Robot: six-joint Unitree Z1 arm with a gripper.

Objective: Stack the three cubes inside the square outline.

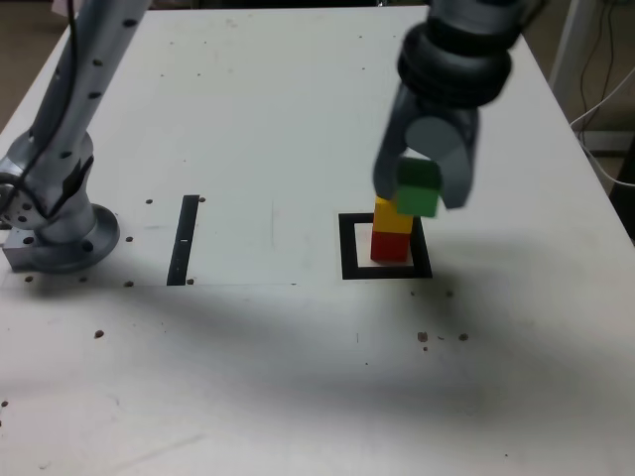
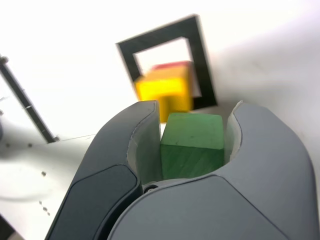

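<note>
Green cube (image 1: 418,186): pinched in the tool (image 1: 424,188), raised above the surface (image 1: 278,377). Yellow cube (image 1: 393,217): at seven o'clock from green in the exterior view, stacked on red cube (image 1: 390,247), inside black square outline (image 1: 349,248).

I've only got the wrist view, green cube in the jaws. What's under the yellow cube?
Observer: In the exterior view the yellow cube sits on the red cube.
Operator: Where's red's foot? Yellow hides it from me.
Observer: On the white inside the square outline, nearer the exterior view's right side of it.
Operator: And green?
Observer: The green cube overlaps yellow's upper right corner there; I can't tell if they touch.
</note>
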